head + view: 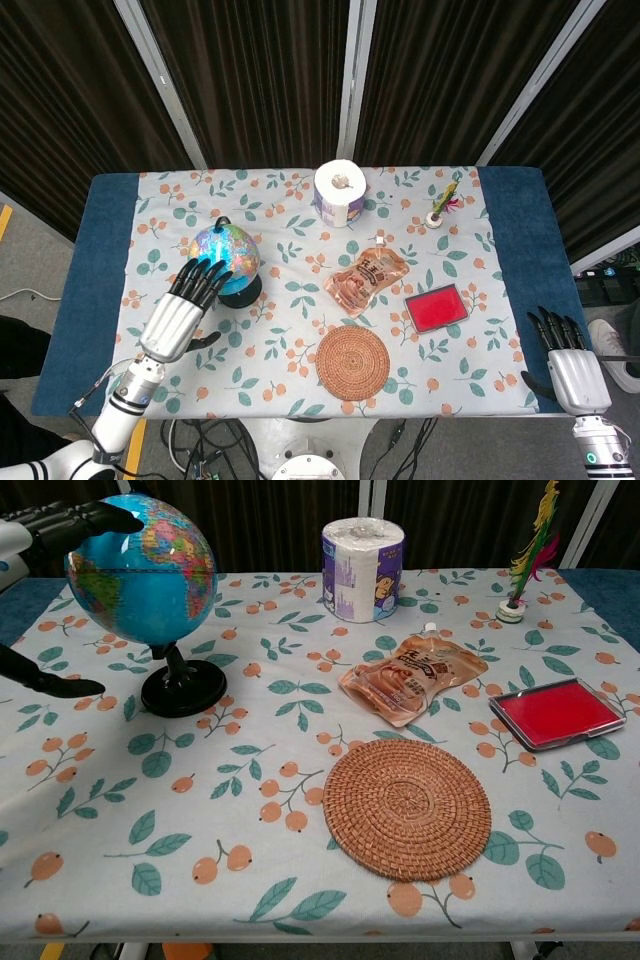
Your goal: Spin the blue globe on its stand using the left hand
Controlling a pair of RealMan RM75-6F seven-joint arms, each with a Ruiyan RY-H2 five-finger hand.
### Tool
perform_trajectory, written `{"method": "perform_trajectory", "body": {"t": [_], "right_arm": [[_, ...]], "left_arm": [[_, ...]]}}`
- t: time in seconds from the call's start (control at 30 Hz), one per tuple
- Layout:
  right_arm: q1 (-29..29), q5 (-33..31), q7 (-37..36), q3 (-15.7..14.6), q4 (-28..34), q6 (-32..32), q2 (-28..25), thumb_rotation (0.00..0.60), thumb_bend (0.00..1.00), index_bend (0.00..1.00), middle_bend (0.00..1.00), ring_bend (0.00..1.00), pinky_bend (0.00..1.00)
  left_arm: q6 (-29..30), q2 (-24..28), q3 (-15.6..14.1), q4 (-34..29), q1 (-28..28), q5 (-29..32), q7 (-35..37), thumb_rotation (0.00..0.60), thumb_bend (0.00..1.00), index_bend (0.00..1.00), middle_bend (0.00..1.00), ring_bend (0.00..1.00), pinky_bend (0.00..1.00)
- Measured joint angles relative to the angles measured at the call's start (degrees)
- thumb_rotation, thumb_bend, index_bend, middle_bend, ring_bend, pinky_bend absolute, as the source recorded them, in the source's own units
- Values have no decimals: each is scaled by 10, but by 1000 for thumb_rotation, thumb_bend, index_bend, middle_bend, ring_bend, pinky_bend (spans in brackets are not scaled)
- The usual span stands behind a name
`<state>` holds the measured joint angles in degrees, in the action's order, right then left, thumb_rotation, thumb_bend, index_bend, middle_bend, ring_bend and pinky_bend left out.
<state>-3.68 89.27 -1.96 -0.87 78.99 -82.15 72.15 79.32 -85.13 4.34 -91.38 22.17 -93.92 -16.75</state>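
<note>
Your head view looks steeply down from high above the near edge, taking in the whole counter. Your chest view sits low and close at the near edge, facing far; both share the globe.

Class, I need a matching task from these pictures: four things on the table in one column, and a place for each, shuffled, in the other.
Things:
1. blue globe
2. toilet roll
3. red tray
4. woven mat

Places:
A. near edge of the table, centre
B. right side, beside the snack pouch
C. left side, under the fingertips of the left robot hand
D. far edge, centre

Pairs: 1-C, 2-D, 3-B, 4-A
</note>
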Motion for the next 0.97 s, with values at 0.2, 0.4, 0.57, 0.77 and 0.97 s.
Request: {"method": "perform_trajectory", "body": {"t": [0.2,0.4,0.57,0.77,0.97], "right_arm": [[1,-1,1,1,2,-2,-2,600,136,0,0,0,0],[0,0,5,1,6,-2,-3,600,136,0,0,0,0],[0,1,8,1,9,-2,-4,600,136,0,0,0,0],[0,2,9,0,14,-2,-5,600,136,0,0,0,0],[-3,8,18,-1,23,-2,-4,600,137,0,0,0,0]], "left_arm": [[6,6,-1,15,-16,32,15,600,0,30,0,0,0],[-3,17,4,33,-38,102,24,600,0,30,0,0,0],[5,27,6,53,-63,131,44,600,0,30,0,0,0],[30,38,-2,64,-89,132,60,600,0,30,0,0,0],[56,44,-28,79,-119,113,82,600,0,30,0,0,0]]}}
